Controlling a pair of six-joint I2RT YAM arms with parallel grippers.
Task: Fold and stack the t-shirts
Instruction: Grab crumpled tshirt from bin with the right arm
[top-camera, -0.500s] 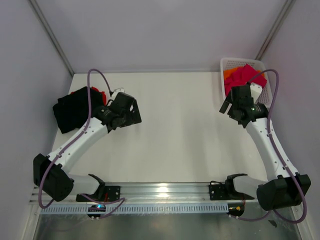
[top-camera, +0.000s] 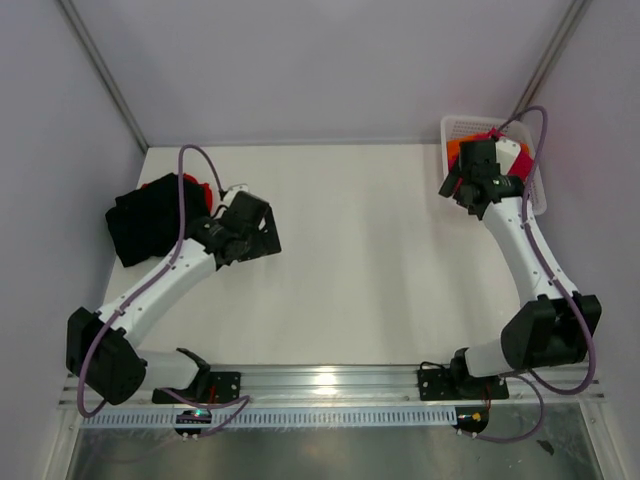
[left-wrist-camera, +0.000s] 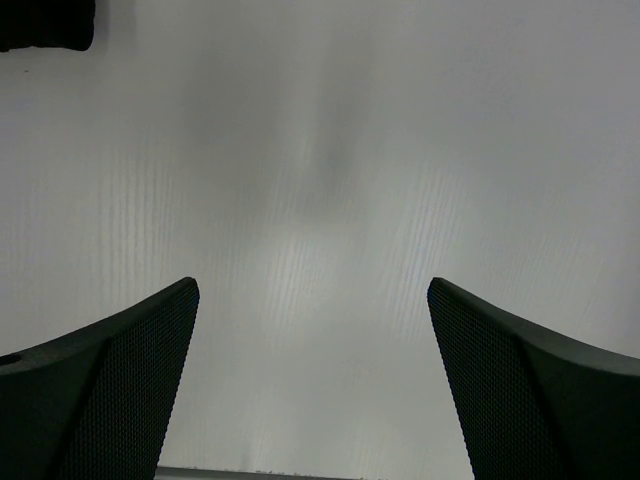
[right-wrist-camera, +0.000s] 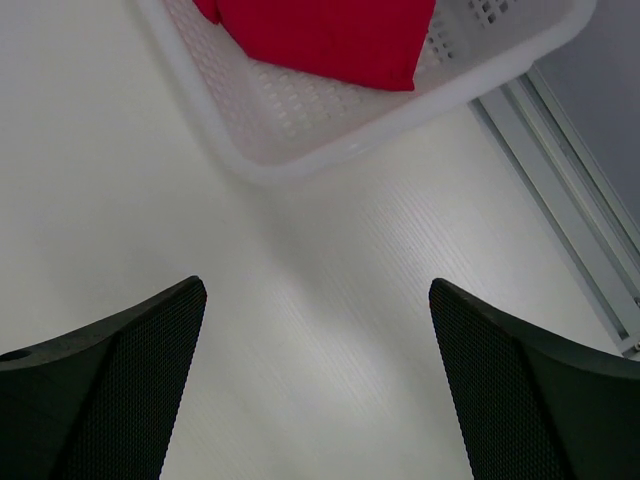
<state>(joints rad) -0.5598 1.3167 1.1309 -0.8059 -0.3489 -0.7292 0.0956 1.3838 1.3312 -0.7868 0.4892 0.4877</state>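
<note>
A black t-shirt (top-camera: 140, 228) lies folded at the table's left, with a red t-shirt (top-camera: 198, 190) showing from under its far edge. My left gripper (top-camera: 268, 236) is open and empty to their right, over bare table (left-wrist-camera: 312, 290). A crimson-red t-shirt (right-wrist-camera: 320, 35) lies in the white mesh basket (right-wrist-camera: 300, 120) at the far right. An orange t-shirt (top-camera: 455, 148) shows at the basket's left side. My right gripper (right-wrist-camera: 315, 290) is open and empty, just short of the basket's near wall; in the top view (top-camera: 450, 188) its arm hides most of the basket's contents.
The basket (top-camera: 452, 128) stands in the far right corner against the right wall. A metal frame rail (right-wrist-camera: 560, 180) runs beside it. A dark shape (left-wrist-camera: 45, 22) sits in the left wrist view's top left corner. White walls close the table on three sides.
My right arm has moved away from me toward the basket and now covers much of it from above. My left arm has hardly moved.
</note>
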